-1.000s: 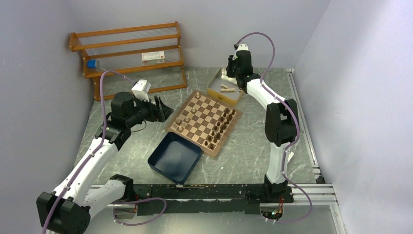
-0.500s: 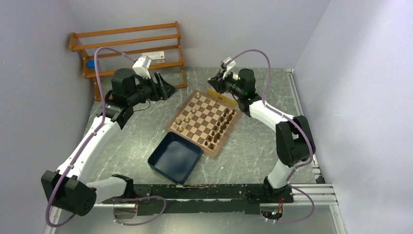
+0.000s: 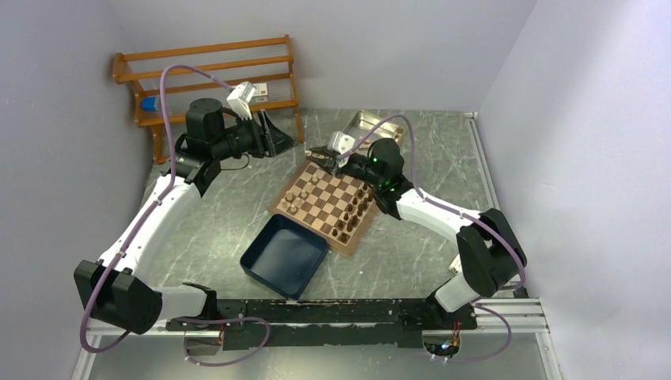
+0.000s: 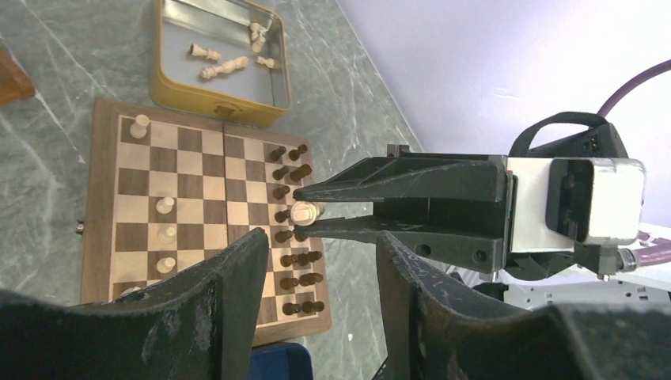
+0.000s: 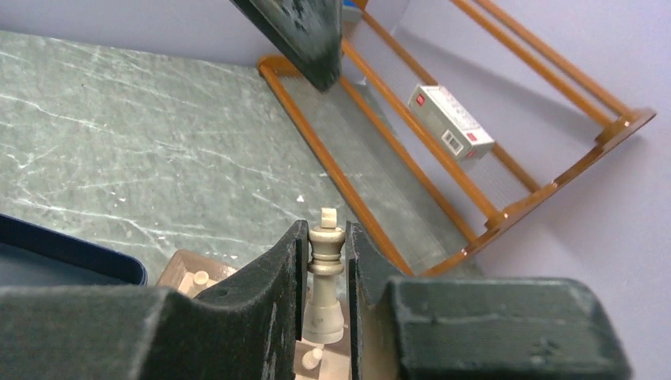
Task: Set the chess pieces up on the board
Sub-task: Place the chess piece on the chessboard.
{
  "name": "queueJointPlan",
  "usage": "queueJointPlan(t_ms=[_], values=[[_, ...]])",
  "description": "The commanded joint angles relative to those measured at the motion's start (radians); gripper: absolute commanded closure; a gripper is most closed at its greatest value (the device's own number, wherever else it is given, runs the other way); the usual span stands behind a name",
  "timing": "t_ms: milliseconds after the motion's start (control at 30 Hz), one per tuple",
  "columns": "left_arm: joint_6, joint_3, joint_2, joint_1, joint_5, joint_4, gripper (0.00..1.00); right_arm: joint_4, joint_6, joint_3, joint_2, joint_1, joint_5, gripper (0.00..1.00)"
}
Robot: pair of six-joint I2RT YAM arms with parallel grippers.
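Observation:
The board (image 3: 316,207) lies at mid-table, with dark pieces (image 3: 356,207) in two rows on its right side and a few light pieces (image 3: 305,194) on its left. My right gripper (image 3: 320,154) hovers over the board's far corner, shut on a light tan king (image 5: 324,301) held upright well above the squares. The king also shows in the left wrist view (image 4: 305,212). My left gripper (image 3: 277,136) is open and empty, raised left of the board's far end. More light pieces (image 4: 225,65) lie in the metal tin (image 4: 217,111).
A navy blue tray (image 3: 283,255) sits against the board's near corner. The tin (image 3: 372,125) stands beyond the board's far edge. A wooden rack (image 3: 214,87) holding a small white box (image 5: 447,123) stands at the back left, close behind my left gripper.
My right gripper has swung from over the tin up and left to the board's far corner, carrying the king. My left gripper has risen and moved back toward the rack.

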Motion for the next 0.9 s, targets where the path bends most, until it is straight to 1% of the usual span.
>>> queueJointPlan(t_ms=[0, 67, 233, 333, 400, 467, 600, 867], values=[[0.018, -0.010, 0.014, 0.000, 0.089, -0.013, 0.43, 0.064, -0.098, 0.001, -0.034, 0.034, 0.010, 0.82], [0.022, -0.013, 0.030, 0.000, 0.099, -0.015, 0.43, 0.070, -0.101, -0.003, -0.045, 0.042, 0.006, 0.82], [-0.005, -0.030, 0.062, 0.000, 0.154, 0.044, 0.50, 0.056, -0.114, 0.008, -0.057, 0.057, 0.010, 0.82], [-0.012, -0.040, 0.073, 0.000, 0.152, 0.064, 0.50, 0.055, -0.111, 0.011, -0.060, 0.062, 0.013, 0.81], [-0.032, -0.057, 0.082, 0.000, 0.180, 0.110, 0.51, 0.045, -0.110, 0.018, -0.058, 0.065, 0.014, 0.81], [-0.059, -0.074, 0.089, 0.000, 0.203, 0.157, 0.50, 0.045, -0.111, 0.019, -0.057, 0.070, 0.014, 0.81], [-0.078, -0.083, 0.113, -0.002, 0.233, 0.186, 0.50, 0.040, -0.114, 0.023, -0.055, 0.072, 0.021, 0.81], [-0.082, -0.099, 0.115, -0.003, 0.242, 0.210, 0.56, 0.039, -0.112, 0.028, -0.044, 0.079, 0.023, 0.81]])
